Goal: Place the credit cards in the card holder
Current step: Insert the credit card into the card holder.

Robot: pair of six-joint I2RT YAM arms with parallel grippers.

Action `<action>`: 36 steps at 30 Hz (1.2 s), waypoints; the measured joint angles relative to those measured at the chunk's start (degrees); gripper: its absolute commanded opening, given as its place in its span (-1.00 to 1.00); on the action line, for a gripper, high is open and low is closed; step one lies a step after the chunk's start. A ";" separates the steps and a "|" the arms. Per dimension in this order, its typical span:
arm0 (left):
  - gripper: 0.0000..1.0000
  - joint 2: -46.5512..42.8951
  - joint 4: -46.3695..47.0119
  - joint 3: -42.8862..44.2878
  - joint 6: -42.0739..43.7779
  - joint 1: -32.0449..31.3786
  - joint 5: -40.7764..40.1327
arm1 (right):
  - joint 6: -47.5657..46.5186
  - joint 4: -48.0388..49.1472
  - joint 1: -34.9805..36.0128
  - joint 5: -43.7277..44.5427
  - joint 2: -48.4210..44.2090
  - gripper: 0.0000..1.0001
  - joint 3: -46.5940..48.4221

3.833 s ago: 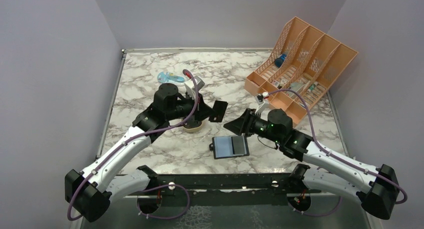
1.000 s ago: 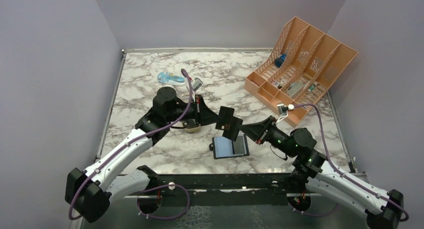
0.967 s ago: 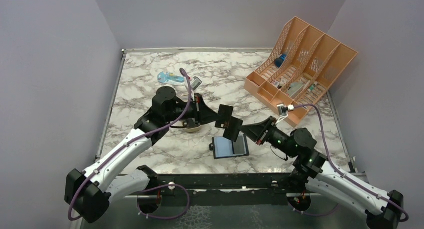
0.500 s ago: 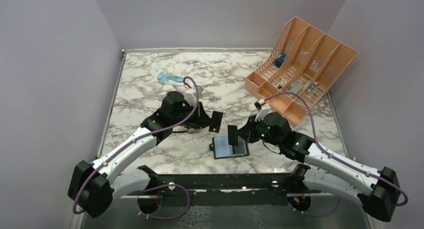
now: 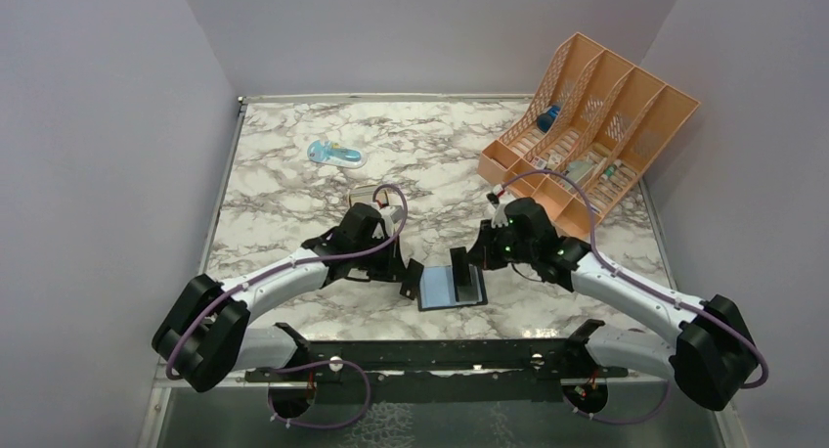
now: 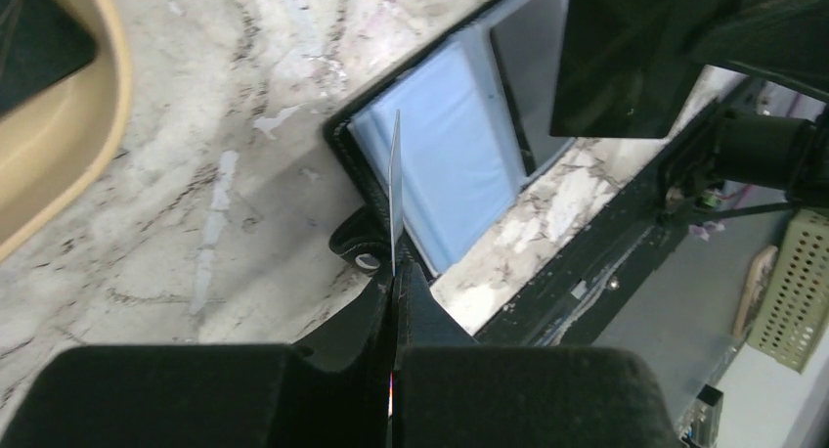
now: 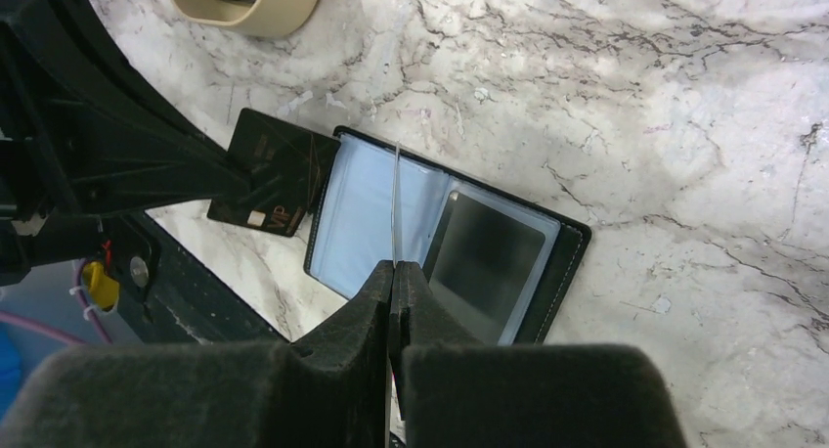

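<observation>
The card holder [image 5: 451, 287] lies open near the table's front edge, with a blue-grey left face [image 7: 357, 218] and a dark right pocket [image 7: 484, 262]. My left gripper [image 5: 399, 269] is shut on a dark credit card [image 5: 412, 278], held low at the holder's left edge. That card shows edge-on [image 6: 395, 189] over the blue face [image 6: 459, 164] in the left wrist view. My right gripper [image 5: 468, 262] is shut on a second credit card [image 5: 458, 269], which stands on edge [image 7: 396, 199] over the holder's middle fold.
A beige container [image 7: 256, 0] sits on the marble behind and to the left of the holder, with a dark card inside. At the back right stands an orange desk organizer [image 5: 587, 125], and a blue object [image 5: 334, 154] lies at the back left. The black front rail [image 5: 440, 350] runs just below the holder.
Both arms have come down and toward the front, each carrying its card. The left card is now at the holder's left edge. The right card now stands over the holder's middle.
</observation>
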 measured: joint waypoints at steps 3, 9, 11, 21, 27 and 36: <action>-1.00 0.92 -0.79 0.00 0.28 -0.24 -1.77 | -0.70 0.48 -2.14 -3.13 1.11 -0.98 -0.26; -1.00 2.21 -1.68 0.00 0.61 -0.44 -3.21 | -0.96 2.91 -5.27 -9.11 3.96 -0.98 -1.92; -1.00 2.27 -1.73 0.02 0.61 -0.48 -3.48 | -0.90 3.65 -5.64 -10.36 4.96 -0.98 -2.60; -1.00 2.27 -1.75 0.02 0.57 -0.72 -3.82 | -0.11 9.27 -7.52 -14.88 8.94 -0.98 -7.10; -1.00 2.27 -1.75 0.02 0.55 -0.74 -3.87 | 0.83 12.61 -8.13 -15.41 10.71 -0.98 -8.74; -1.00 2.27 -1.77 0.02 0.42 -0.87 -3.96 | 2.29 14.84 -8.28 -15.78 13.86 -0.98 -8.90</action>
